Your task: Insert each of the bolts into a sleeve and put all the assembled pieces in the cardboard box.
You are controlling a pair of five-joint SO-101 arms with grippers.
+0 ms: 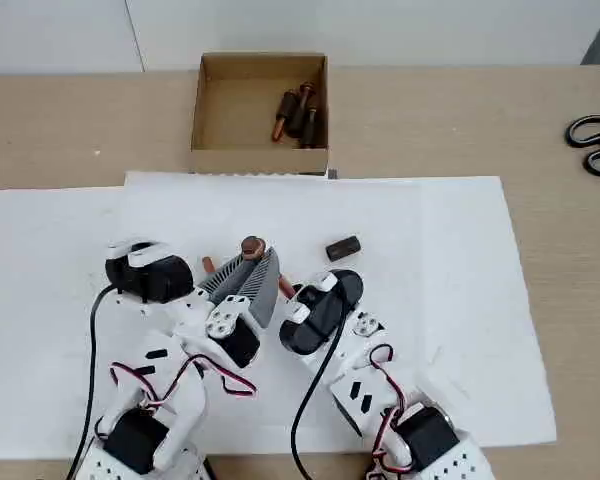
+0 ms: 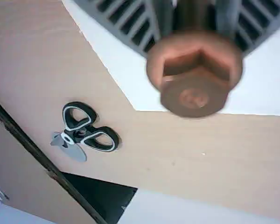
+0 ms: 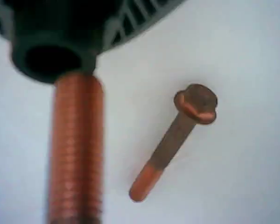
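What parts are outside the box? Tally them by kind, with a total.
Bolts: 2, the held bolt in the left gripper, the loose bolt on the paper.
Sleeves: 2, the held sleeve in the right gripper, the loose sleeve on the paper.
Total: 4.

A big white paper sheet [image 1: 460,330] covered approx. the middle of the wooden table [image 1: 450,120]; scissors [image 1: 593,145] w/ black handles lay beside it (not touching).
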